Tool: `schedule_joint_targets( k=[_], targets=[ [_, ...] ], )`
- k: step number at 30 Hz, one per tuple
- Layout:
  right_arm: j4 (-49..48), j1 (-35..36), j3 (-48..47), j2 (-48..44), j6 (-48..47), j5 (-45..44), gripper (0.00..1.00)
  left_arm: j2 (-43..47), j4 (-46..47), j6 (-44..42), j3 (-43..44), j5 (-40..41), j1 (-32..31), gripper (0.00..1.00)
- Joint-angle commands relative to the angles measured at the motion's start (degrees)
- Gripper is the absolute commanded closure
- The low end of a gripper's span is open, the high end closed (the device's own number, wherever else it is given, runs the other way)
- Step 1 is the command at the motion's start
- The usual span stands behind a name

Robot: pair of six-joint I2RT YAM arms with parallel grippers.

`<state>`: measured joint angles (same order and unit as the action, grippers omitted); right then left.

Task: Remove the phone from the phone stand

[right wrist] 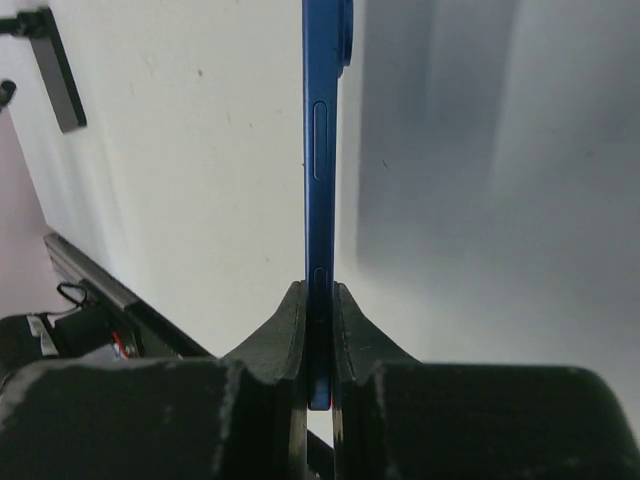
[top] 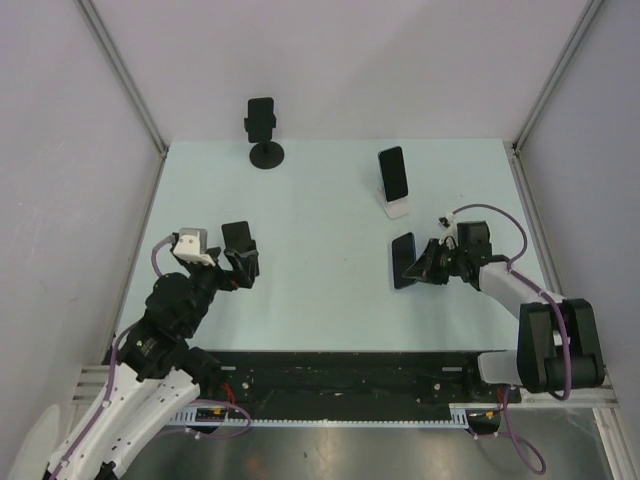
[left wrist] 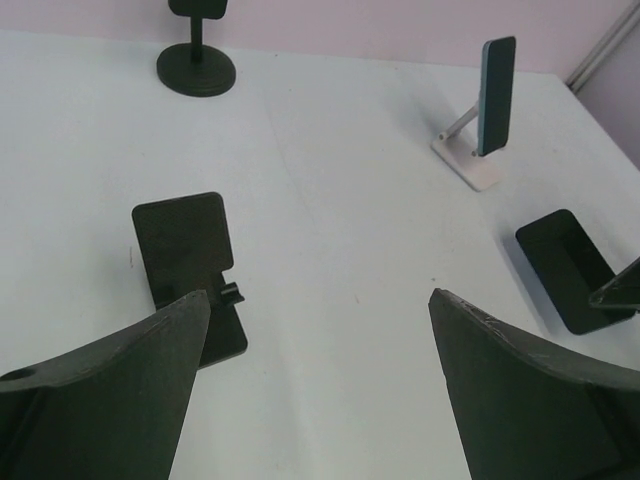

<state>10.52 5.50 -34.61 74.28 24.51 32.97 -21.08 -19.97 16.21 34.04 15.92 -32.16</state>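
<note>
My right gripper (top: pixel 425 265) is shut on the edge of a blue phone (top: pixel 403 260), held low over the table right of centre; I cannot tell whether it touches the table. The right wrist view shows the phone (right wrist: pixel 321 150) edge-on between my fingers (right wrist: pixel 290 330). It shows dark in the left wrist view (left wrist: pixel 562 268). An empty black folding stand (top: pixel 237 238) sits at the left, by my open, empty left gripper (top: pixel 240 265). The left wrist view has this stand (left wrist: pixel 188 262) just ahead of my left finger (left wrist: pixel 120 380).
A white stand (top: pixel 395 208) at the back right holds another phone (top: pixel 393 172), which also shows in the left wrist view (left wrist: pixel 496 95). A black round-based stand (top: pixel 266 154) at the back left holds a dark phone (top: pixel 261 117). Enclosure walls ring the table.
</note>
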Motion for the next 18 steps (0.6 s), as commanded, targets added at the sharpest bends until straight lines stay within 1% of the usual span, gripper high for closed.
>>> schedule_joint_targets(
  k=[1, 5, 9, 11, 18],
  targets=[
    [-1.2, -0.9, -0.5, 5.8, -3.5, 10.0, 1.0, 0.3, 1.3, -3.9, -2.0, 2.1, 0.2, 0.04],
    [-0.6, -1.2, -0.5, 10.4, -5.9, 11.2, 1.0, 0.4, 1.6, -4.5, -3.7, 1.9, 0.2, 0.04],
    [-0.4, -1.4, -0.5, 13.4, -7.5, 10.0, 1.0, 0.2, 2.0, -5.2, -3.9, 2.1, 0.2, 0.04],
    [-0.6, -1.4, -0.5, 14.1, -7.5, 9.6, 0.98, 0.0, 2.2, -5.6, -4.0, 2.2, 0.2, 0.04],
    [-1.7, -1.5, 0.9, 11.7, -4.7, 5.0, 0.98, 0.2, 2.5, -5.8, -4.1, 2.6, 0.2, 0.04]
  ],
)
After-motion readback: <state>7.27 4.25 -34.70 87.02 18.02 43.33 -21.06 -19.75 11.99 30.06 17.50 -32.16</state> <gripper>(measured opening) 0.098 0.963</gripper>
